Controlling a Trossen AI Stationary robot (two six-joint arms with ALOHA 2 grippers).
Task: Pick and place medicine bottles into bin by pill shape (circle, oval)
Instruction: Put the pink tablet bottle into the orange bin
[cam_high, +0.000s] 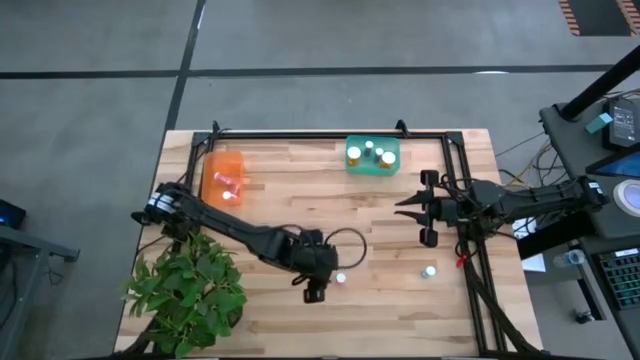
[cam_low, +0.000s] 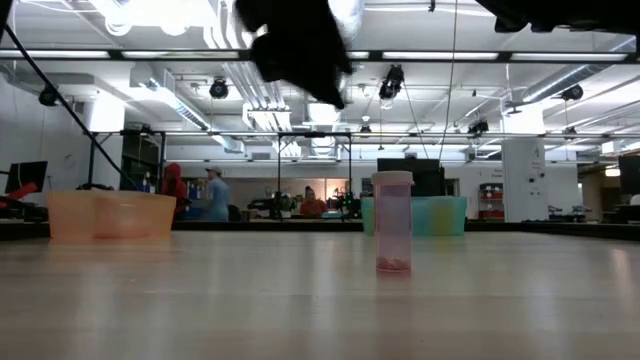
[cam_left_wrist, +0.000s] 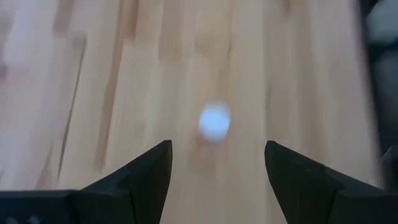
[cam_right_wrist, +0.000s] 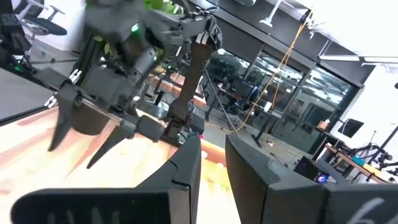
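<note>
1. The left hand sits low in the centre of the high view, above the wooden surface, its arm reaching in from the left edge past a leafy green plant in the lower left.
2. Its two dark fingers stand apart with nothing between them; in the left wrist view a white-capped medicine bottle shows just beyond the gap, blurred.
3. In the high view that same bottle stands just right of the left hand, close to it but apart.
4. A second white-capped bottle stands alone in the lower right of the surface, well clear of both hands.
5. In the low view one upright bottle, clear-bodied with small pills at its base, stands at centre frame; I cannot tell which of the two it is.
6. The right hand hovers in the right half of the high view, pointing left, below the green bin; its fingers are close together with a narrow gap and hold nothing.
7. The green bin, at upper centre-right, holds several white-capped bottles.
8. The orange bin, at upper left, holds bottles too, though their number is unclear.
</note>
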